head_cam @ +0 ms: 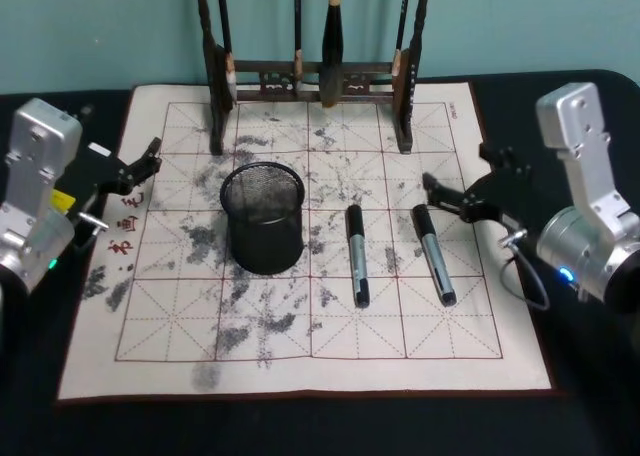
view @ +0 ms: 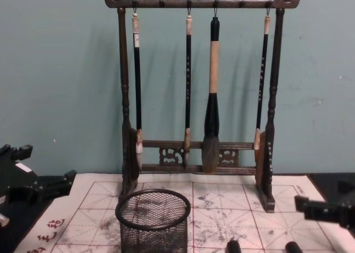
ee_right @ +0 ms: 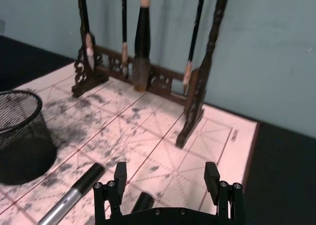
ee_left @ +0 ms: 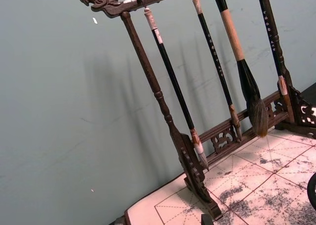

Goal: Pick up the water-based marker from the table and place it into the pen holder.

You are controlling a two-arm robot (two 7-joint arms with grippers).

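Water-based marker [head_cam: 357, 256] and its twin [head_cam: 434, 255] lie untouched just right of the pen holder [head_cam: 263, 219]; we judge everything is left to do. Right gripper [ee_right: 165, 174] beyond them and left gripper [head_cam: 145, 168] left of the holder show fingers apart.

bare mat [head_cam: 330, 341] lies around the left marker [head_cam: 357, 255] and the right marker [head_cam: 434, 254]; the cup [head_cam: 262, 219] stands beside them (mouth unobstructed), and the brush rack [head_cam: 310, 76] walls the far edge.
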